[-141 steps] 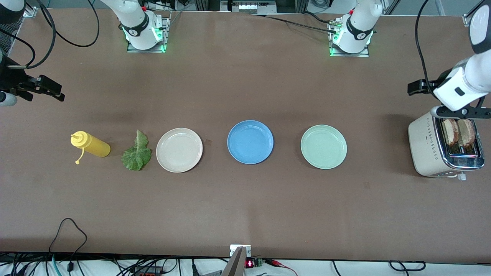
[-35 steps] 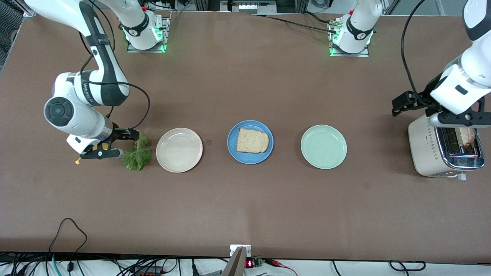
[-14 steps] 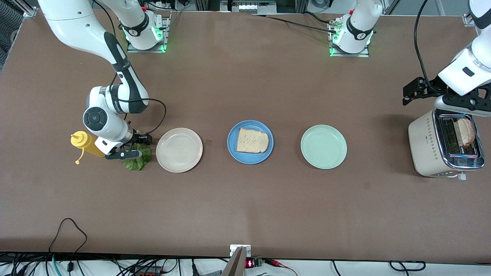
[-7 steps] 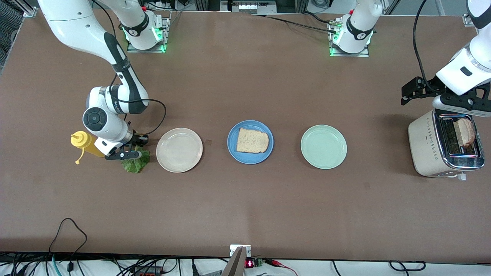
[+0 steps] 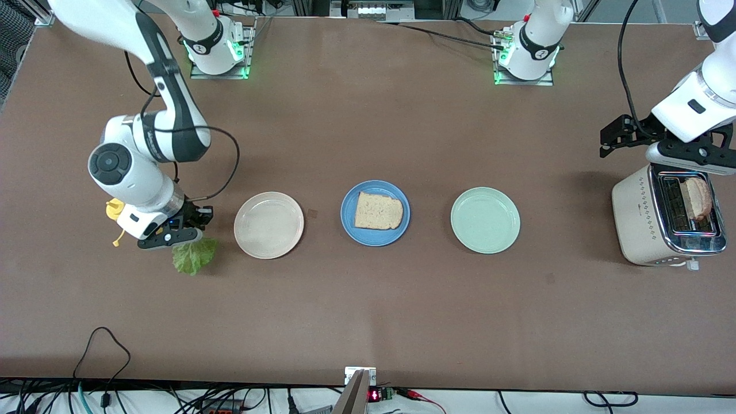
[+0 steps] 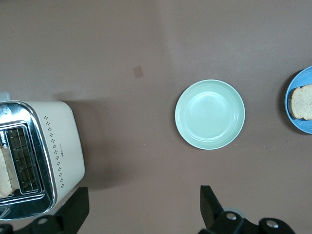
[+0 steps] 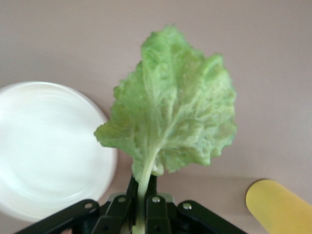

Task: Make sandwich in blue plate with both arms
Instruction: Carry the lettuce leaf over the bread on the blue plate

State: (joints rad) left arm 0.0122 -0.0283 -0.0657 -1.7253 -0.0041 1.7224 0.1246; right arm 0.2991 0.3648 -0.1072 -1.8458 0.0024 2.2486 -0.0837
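The blue plate [image 5: 375,213] sits mid-table with one toasted bread slice [image 5: 377,211] on it; both also show in the left wrist view [image 6: 302,101]. A second bread slice [image 5: 697,197] stands in the toaster [image 5: 661,221]. My right gripper [image 5: 184,230] is shut on the stem of the green lettuce leaf [image 5: 194,256] and holds it in the air over the table beside the beige plate [image 5: 268,225]. In the right wrist view the leaf [image 7: 175,122] hangs from the shut fingers. My left gripper [image 6: 144,209] is open and empty, up over the table by the toaster.
A pale green plate [image 5: 485,220] lies between the blue plate and the toaster. A yellow squeeze bottle [image 5: 118,210] lies at the right arm's end, mostly hidden under the right wrist; its body shows in the right wrist view [image 7: 278,207].
My right gripper has risen from the table with the lettuce leaf in it, lifting the leaf off the surface. The left arm has barely moved.
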